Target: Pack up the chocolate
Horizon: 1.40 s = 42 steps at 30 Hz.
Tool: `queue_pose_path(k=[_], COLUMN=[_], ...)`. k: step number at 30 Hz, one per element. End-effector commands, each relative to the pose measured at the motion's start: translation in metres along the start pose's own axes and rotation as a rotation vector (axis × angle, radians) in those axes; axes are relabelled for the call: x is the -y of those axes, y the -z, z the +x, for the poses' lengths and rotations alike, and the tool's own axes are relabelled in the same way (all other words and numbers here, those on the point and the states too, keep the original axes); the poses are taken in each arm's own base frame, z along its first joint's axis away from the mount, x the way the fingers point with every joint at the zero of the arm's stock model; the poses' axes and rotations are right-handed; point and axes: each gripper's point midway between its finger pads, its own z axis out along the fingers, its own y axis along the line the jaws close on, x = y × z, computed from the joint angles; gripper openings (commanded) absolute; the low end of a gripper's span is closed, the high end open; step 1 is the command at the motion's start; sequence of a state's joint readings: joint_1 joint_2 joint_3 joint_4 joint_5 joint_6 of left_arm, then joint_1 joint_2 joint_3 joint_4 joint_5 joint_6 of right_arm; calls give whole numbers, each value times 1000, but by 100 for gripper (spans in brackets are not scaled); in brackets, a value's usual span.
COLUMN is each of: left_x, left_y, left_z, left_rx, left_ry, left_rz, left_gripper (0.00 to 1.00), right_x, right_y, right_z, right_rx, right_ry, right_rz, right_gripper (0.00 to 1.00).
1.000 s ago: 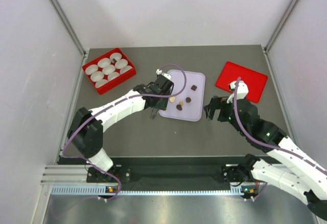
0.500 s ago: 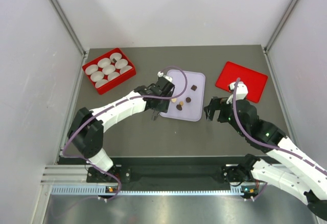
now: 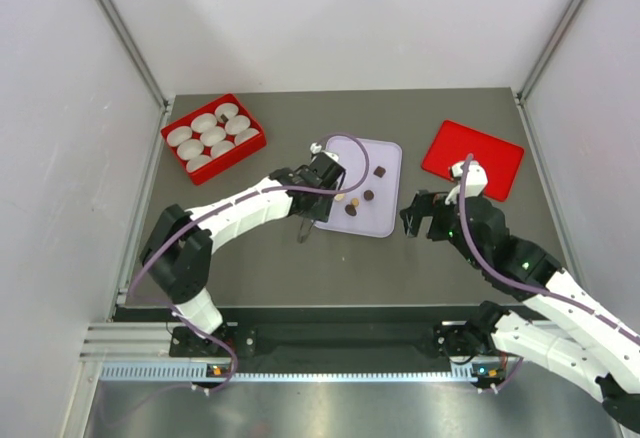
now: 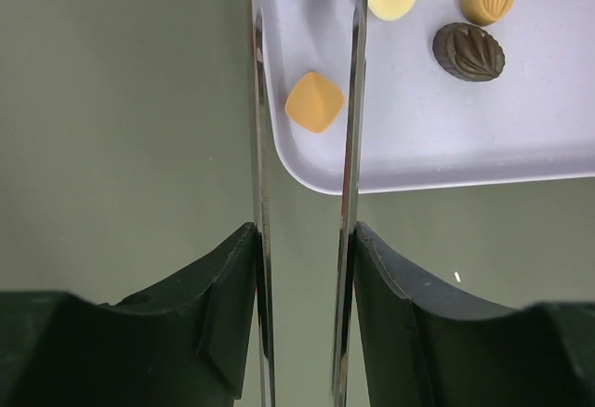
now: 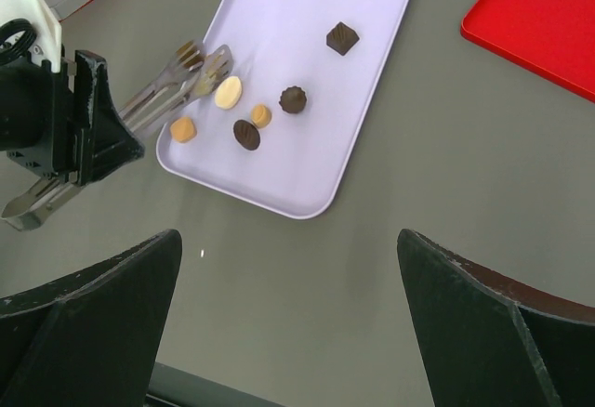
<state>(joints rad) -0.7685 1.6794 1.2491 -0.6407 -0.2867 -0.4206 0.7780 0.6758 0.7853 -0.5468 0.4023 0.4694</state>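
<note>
Clamped between the fingers of the left gripper [image 4: 305, 236] is a pair of metal tongs [image 4: 351, 100], whose blades are held a little apart and reach over the near left corner of a lavender tray [image 5: 307, 17]. Six pieces of the chocolate are seen on that tray, which lies at the middle of the worktop [image 3: 250, 258]. An orange square piece [image 4: 314, 102] is framed between the two blades in the left wrist view; whether it is touched cannot be told. A cream oval piece [image 5: 228, 92] lies by the tongs' tips, with a small caramel piece [image 5: 261, 115] and a dark ribbed oval [image 5: 246, 135] just beside it. A dark round piece [image 5: 293, 100] and a dark square piece [image 5: 341, 38] are set further toward the tray's far edge. The right gripper [image 5: 288, 240] is held spread wide, with nothing between its fingers, above the worktop off the tray's near right corner. A red box [image 3: 235, 161] of white paper cups [image 3: 205, 123] stands at the far left corner, and a flat red lid [image 3: 480, 153] lies at the far right.
</note>
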Motion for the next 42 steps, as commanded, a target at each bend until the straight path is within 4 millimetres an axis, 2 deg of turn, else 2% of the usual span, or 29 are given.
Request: queue_pose_path(k=[1, 4, 10, 17, 20, 23, 26, 32, 33, 35, 36, 37, 38, 41, 42], left_x=[6, 10, 14, 17, 12, -1, -18, -75, -93, -115, -136, -146, -165, -191, -206], left_y=[3, 3, 17, 43, 45, 43, 40, 29, 26, 23, 22, 18, 20, 23, 23], left_z=[-21, -23, -32, -66, -79, -91, -103, -119, -121, -121, -121, -120, -121, -125, -124], left_rx=[51, 49, 65, 109, 136, 159, 178, 209, 214, 227, 230, 241, 255, 302, 310], left_ry=[16, 17, 26, 38, 38, 41, 64, 162, 189, 225, 264, 287, 324, 380, 411], left_rz=[-2, 16, 47, 53, 26, -30, -73, -156, -184, -220, -248, -258, -280, -315, -336], left_gripper=[48, 47, 34, 33, 33, 32, 32, 31, 31, 31, 31, 30, 31, 31, 31], right_x=[-1, 0, 2, 1, 0, 0, 0, -2, -1, -1, -2, -1, -1, -1, -1], right_y=[2, 2, 3, 2, 2, 4, 5, 6, 6, 6, 6, 6, 5, 4, 3], right_z=[-7, -8, -8, -7, -8, -8, -10, -12, -11, -11, -11, -10, -10, -9, -9], right_rx=[32, 37, 40, 39, 41, 44, 48, 50, 49, 48, 50, 46, 46, 42, 43], right_ry=[-15, -14, -11, -16, -15, -19, -23, -24, -22, -21, -23, -20, -20, -16, -16], right_rz=[-1, 2, 9, 4, 2, -3, -9, -15, -13, -12, -16, -13, -13, -9, -8], right_gripper=[100, 100, 100, 100, 100, 100, 100, 100, 100, 100, 100, 100, 100, 100, 100])
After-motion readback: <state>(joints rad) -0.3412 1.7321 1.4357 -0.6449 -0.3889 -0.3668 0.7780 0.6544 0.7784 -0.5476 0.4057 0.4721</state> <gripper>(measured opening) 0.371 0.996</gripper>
